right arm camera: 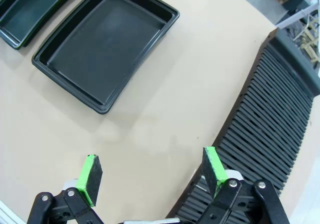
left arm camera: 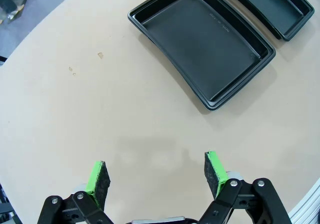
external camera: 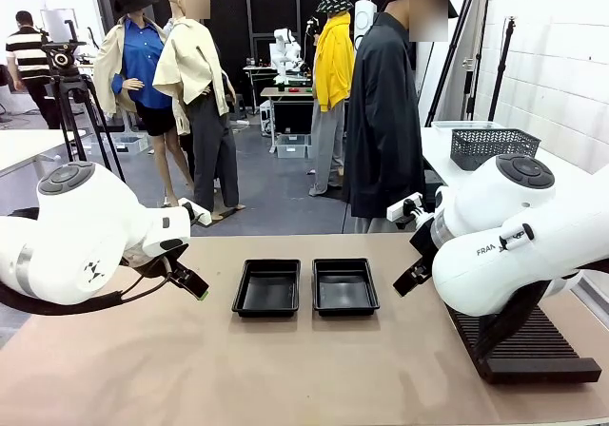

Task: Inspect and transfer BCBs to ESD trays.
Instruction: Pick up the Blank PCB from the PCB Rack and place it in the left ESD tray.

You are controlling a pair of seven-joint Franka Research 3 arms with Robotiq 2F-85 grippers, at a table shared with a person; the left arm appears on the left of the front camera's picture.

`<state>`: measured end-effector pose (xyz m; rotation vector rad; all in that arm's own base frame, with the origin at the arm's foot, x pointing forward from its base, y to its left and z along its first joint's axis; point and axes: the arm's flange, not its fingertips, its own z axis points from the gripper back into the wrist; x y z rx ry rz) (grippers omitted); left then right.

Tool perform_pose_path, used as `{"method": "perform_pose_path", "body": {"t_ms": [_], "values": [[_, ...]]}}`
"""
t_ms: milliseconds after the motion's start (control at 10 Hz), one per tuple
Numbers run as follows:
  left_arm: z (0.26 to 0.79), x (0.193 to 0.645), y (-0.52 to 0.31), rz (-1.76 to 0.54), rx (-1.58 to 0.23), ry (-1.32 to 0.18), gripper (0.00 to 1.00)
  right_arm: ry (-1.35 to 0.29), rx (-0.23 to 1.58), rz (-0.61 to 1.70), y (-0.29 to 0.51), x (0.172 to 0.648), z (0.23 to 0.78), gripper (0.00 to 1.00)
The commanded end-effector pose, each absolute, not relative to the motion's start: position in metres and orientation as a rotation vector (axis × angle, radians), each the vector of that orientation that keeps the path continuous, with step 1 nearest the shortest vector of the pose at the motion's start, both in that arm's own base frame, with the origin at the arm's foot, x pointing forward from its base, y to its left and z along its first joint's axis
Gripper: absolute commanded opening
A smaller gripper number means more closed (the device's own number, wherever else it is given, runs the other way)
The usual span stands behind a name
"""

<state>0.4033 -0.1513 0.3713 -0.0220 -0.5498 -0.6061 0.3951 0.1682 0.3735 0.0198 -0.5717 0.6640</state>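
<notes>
- Front view: left ESD tray (external camera: 267, 286) and right ESD tray (external camera: 344, 285) sit side by side at the middle of the desk (external camera: 285, 378). Their long sides run parallel, with a narrow gap between them, so they are not touching.
- Both of the 2 trays lie flat with the open side up. I see the black floor of each in plain view.
- Left end effector (left arm camera: 155, 171): fingers wide apart, nothing between the green pads (left arm camera: 95, 178). It hangs above bare desk to the left of the left ESD tray, apart from it.
- Left wrist view: the left ESD tray lies ahead of the fingers. Part of the right ESD tray shows beyond it at the upper right corner.
- A few small pale marks (left arm camera: 100, 55) show on the desk surface, beside the left ESD tray.
- Right end effector (right arm camera: 151, 170): fingers wide apart, nothing gripped. It hangs over the desk between the right ESD tray and the ribbed rack (right arm camera: 275, 119).
- Right wrist view: 1 finger lines up with the rack's near edge. I cannot tell whether it is over the rack or just beside it.
- The ribbed rack is long, black and slotted. It lies along the desk's right side, partly behind the right arm in the front view.
- A person (external camera: 381, 122) in a dark coat stands at the far side of the desk, roughly behind the right ESD tray.
- A mesh basket (external camera: 493, 145) stands on a white table behind the right arm.
</notes>
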Motion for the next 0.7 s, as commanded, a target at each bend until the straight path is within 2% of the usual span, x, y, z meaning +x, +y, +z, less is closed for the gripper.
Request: {"method": "perform_pose_path", "body": {"t_ms": [0,100,300,600], "values": [[0.371,0.403,-0.151,-0.605,-0.022,-0.550,1.00,-0.572,0.020,0.664,0.168,0.395,0.373,1.00],[0.371,0.403,-0.151,-0.606,-0.022,-0.550,1.00,-0.572,0.020,0.664,0.168,0.395,0.373,1.00],[0.391,0.416,-0.142,-0.578,-0.129,-0.497,1.00,-0.580,0.149,0.681,0.158,0.405,0.407,1.00],[0.433,0.457,-0.112,-0.528,-0.208,-0.379,1.00,-0.495,0.309,0.658,0.130,0.438,0.455,1.00]]}}
